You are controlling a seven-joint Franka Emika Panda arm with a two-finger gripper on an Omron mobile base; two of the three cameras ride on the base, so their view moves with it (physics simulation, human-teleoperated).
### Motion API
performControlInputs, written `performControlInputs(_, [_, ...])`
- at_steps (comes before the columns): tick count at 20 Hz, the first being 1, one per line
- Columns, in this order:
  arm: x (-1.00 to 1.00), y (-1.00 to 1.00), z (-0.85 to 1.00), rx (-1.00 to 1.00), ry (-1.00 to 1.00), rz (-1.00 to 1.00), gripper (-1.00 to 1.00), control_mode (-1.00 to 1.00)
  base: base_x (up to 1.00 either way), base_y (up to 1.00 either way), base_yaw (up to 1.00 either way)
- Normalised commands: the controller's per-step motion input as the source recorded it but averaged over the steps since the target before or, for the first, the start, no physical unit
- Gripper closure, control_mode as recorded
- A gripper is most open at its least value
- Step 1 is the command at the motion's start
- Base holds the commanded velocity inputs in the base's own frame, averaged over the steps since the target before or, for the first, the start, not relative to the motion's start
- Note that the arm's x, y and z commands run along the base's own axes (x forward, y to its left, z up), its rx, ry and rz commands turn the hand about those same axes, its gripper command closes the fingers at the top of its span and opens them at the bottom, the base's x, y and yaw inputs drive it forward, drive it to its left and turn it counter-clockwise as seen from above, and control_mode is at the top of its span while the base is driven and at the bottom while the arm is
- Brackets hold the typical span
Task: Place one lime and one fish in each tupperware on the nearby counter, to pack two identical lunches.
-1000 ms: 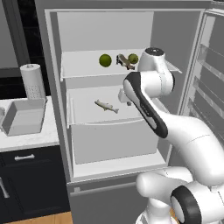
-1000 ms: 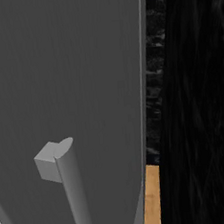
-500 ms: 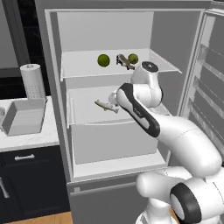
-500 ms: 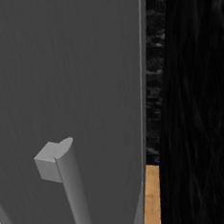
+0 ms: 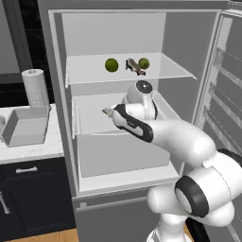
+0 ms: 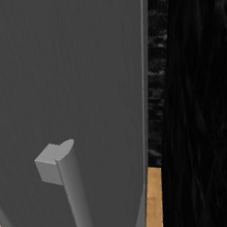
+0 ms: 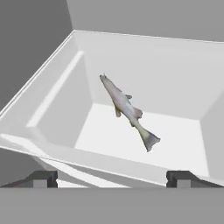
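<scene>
Inside the open fridge (image 5: 118,38), my gripper (image 7: 112,178) spread wide faces the drawer's fish (image 7: 127,109), so I'd judge I must advance and close.

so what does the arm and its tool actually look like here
A glossy white arm of rounded, bulbous segments, with black bands at the joints and a grey disc cap on one joint. No cables show. The tool has two small, dark, blocky fingertips.
</scene>
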Motion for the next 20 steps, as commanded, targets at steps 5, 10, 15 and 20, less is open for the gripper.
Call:
performControlInputs(5, [0.41,0.0,-0.08,0.0,0.03,-0.02,-1.0,-1.0,0.0,0.0,0.0])
performControlInputs(10, [0.6,0.0,-0.07,0.0,0.06,-0.03,-1.0,-1.0,0.0,0.0,0.0])
performControlInputs(15, [0.32,0.0,-0.36,-0.07,0.0,-0.01,-1.0,-1.0,0.0,0.0,0.0])
performControlInputs(20, [0.21,0.01,-0.45,-0.05,0.0,0.0,-1.0,-1.0,0.0,0.0,0.0])
